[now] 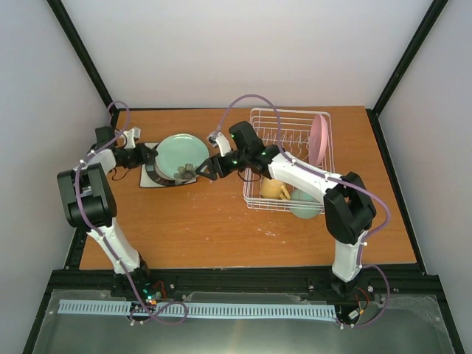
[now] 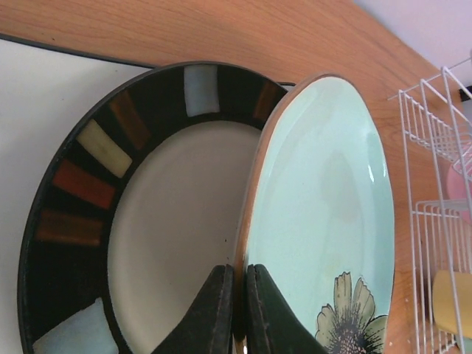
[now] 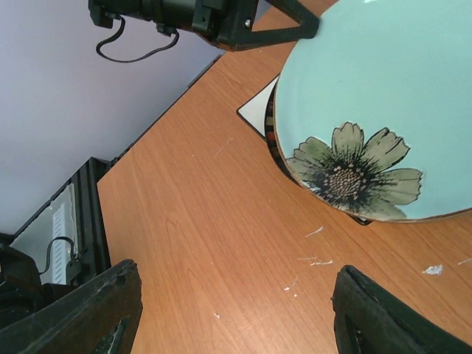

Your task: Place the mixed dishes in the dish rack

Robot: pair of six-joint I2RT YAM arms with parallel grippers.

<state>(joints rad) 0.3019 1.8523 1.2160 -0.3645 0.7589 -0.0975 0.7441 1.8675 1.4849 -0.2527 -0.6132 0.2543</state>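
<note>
My left gripper (image 1: pixel 153 160) (image 2: pixel 240 295) is shut on the rim of the mint-green round plate (image 1: pixel 182 155) (image 2: pixel 324 199), which has a flower print and is tilted up on its edge. Under it lies the dark-rimmed cream plate (image 2: pixel 169 221) on the white square plate (image 1: pixel 150 179) (image 2: pixel 37 96). My right gripper (image 1: pixel 204 170) (image 3: pixel 232 310) is open and empty, just right of the mint plate (image 3: pixel 369 96), above bare table. The white wire dish rack (image 1: pixel 287 122) (image 2: pixel 435 147) holds the pink plate (image 1: pixel 318 140) upright, the yellow mug (image 1: pixel 273 189) and the mint-green bowl (image 1: pixel 304 205).
The left arm's wrist (image 3: pixel 221 22) shows at the top of the right wrist view. The wooden table (image 1: pixel 221 228) is bounded by a black frame and grey walls. Small white scratches (image 3: pixel 317 259) mark the table near the plate stack.
</note>
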